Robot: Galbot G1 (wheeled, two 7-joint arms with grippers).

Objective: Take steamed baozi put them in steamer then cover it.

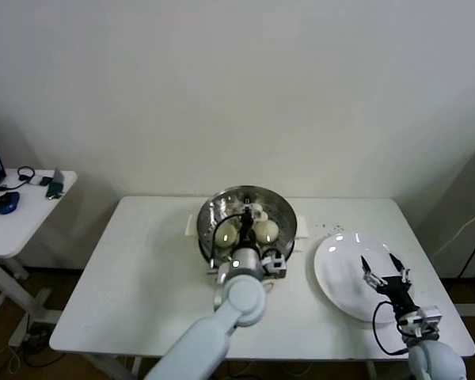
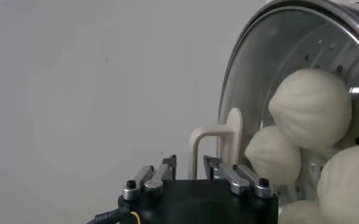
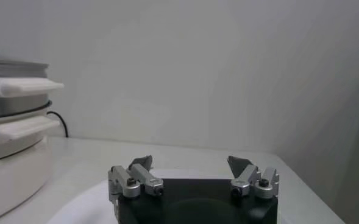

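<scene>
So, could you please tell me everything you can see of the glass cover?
The cover is a round clear glass lid with a shiny metal rim and a white loop-shaped handle at its centre. It lies on the steamer, with the steamed baozi visible through the glass. The left gripper sits at the handle, its fingers open on either side, not clamped.

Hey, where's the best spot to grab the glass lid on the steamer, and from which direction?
Grip the cover's white handle, coming level from the front: it is a raised loop at the lid's middle, while the glass is smooth and domed. The left gripper already straddles it.
</scene>
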